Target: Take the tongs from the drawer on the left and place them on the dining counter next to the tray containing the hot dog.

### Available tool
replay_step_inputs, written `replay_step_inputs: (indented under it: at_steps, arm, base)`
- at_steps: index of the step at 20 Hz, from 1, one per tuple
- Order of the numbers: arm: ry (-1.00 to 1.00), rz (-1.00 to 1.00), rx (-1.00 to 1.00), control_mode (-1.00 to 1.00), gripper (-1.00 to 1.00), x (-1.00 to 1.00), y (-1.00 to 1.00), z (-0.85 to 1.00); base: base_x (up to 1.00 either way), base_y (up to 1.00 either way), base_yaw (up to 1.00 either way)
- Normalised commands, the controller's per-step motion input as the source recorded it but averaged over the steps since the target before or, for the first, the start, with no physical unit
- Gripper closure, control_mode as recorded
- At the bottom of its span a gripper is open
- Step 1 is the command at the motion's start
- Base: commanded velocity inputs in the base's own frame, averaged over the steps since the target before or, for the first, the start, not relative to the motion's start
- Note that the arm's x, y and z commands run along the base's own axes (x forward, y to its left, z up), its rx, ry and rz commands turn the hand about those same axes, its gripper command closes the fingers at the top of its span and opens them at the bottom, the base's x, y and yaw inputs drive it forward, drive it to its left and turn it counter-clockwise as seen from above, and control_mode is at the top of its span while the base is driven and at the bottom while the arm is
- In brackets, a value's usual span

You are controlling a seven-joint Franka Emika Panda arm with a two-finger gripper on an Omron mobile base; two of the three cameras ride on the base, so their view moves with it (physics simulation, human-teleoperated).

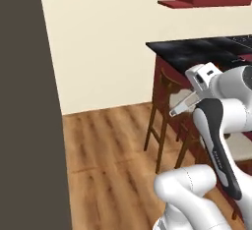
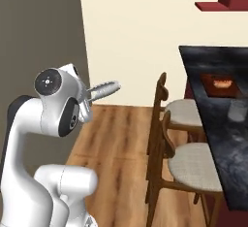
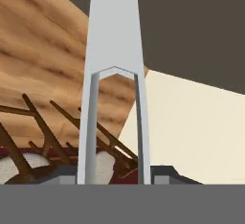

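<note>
Wooden floor point(image 1: 113, 150) below; fingers grip tongs point(image 2: 102, 90) (held aloft).

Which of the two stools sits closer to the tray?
The far stool, nearer the back wall; the tray lies on the counter just beyond it.

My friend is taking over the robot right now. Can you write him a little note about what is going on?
Gripper: shut on the tongs, which stick out in front of the hand, in the air over the wood floor.
Dining counter: to the right, behind two stools; the tray with the hot dog sits on it.
Done: tongs are picked up.
Left: carry the tongs over and lay them on the counter beside the tray.
</note>
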Motion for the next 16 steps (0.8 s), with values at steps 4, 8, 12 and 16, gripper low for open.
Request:
replay_step_inputs:
  at_steps: [4, 8, 12, 16]
  arm:
    - [0.00, 0.00, 0.00, 1.00, 1.00, 0.00, 0.00, 0.00]
    - [0.00, 0.00, 0.00, 1.00, 1.00, 0.00, 0.00, 0.00]
    - [0.00, 0.00, 0.00, 1.00, 1.00, 0.00, 0.00, 0.00]
    - [0.00, 0.00, 0.00, 1.00, 1.00, 0.00, 0.00, 0.00]
  base:
    - [1.00, 0.51, -0.35]
    - [0.63, 0.62, -0.36]
    - [0.37, 0.50, -0.43]
    - [0.16, 0.58, -0.54]
